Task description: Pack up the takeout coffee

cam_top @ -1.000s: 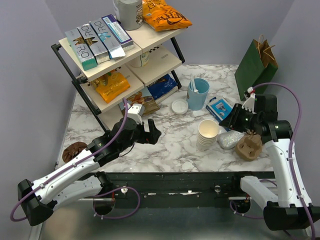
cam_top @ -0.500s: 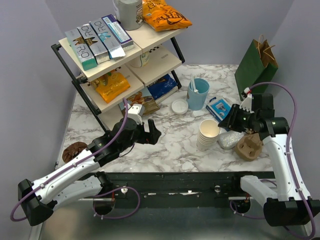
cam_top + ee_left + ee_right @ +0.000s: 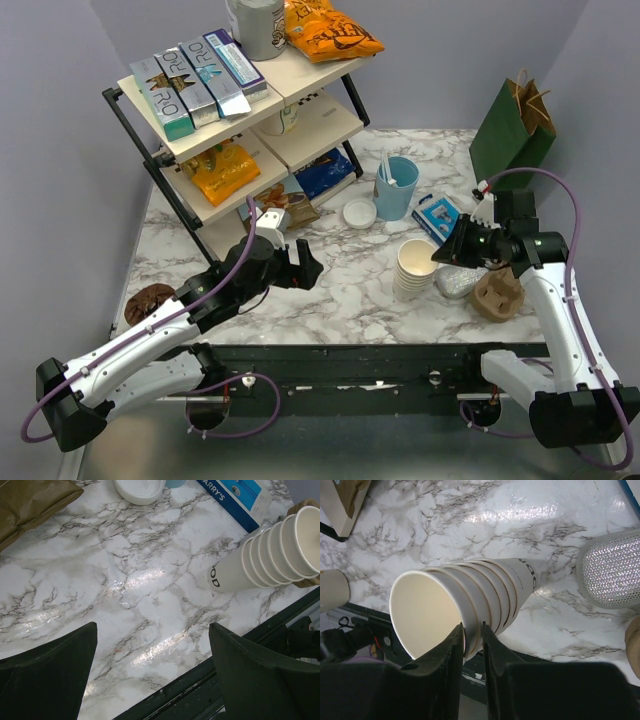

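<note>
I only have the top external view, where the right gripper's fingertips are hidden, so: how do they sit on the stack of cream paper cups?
Observer: Right wrist view: the right gripper is closing on the top rim of the stack of cream paper cups, one finger inside the top cup, one outside.
Operator: Is the silvery oval packet touching the stack?
Observer: No; it lies apart, marble showing between them.
Operator: And on the left?
Observer: The left gripper is wide open above the white marble table, nothing between its fingers.
</note>
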`<state>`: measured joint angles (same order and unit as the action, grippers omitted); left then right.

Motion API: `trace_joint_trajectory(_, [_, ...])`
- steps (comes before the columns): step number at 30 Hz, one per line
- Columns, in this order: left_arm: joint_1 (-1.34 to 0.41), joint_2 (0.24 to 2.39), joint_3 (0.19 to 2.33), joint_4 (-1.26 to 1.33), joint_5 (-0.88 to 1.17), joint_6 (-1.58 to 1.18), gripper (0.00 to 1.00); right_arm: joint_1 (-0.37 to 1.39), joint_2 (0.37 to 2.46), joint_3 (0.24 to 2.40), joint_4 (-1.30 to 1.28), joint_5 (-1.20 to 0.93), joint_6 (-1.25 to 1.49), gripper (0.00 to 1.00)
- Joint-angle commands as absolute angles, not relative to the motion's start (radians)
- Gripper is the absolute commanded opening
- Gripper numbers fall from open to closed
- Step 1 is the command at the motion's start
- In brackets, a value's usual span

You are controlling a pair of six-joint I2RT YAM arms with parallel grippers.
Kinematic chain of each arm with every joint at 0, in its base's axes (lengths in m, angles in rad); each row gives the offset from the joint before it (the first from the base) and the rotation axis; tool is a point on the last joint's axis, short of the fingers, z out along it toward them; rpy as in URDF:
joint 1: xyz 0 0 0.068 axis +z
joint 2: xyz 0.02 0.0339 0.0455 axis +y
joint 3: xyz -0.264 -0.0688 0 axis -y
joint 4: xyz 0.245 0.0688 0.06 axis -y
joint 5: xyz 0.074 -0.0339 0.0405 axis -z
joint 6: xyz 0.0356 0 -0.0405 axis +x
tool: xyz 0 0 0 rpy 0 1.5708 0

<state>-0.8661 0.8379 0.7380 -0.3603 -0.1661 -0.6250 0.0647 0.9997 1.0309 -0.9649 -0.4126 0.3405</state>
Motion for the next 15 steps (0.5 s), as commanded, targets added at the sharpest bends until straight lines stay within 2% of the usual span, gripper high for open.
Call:
trace_joint_trajectory(1, [-0.868, 0.831, 0.724, -0.341, -0.143, -0.624, 0.99, 0.071, 1.005, 1.035, -0.965, -0.374, 0.360, 0.24])
trace_joint_trajectory(6, [-0.868, 0.831, 0.723, -0.336, -0.140, -0.621, 0.99, 0.071, 1.006, 1.063, -1.006, -0.308, 0.365, 0.24])
trace_joint_trajectory(15, [-0.868, 0.834, 0.719, -0.333, -0.137, -0.617, 0.99, 0.072, 1.025, 1.086, -1.031, -0.314, 0.357, 0.24])
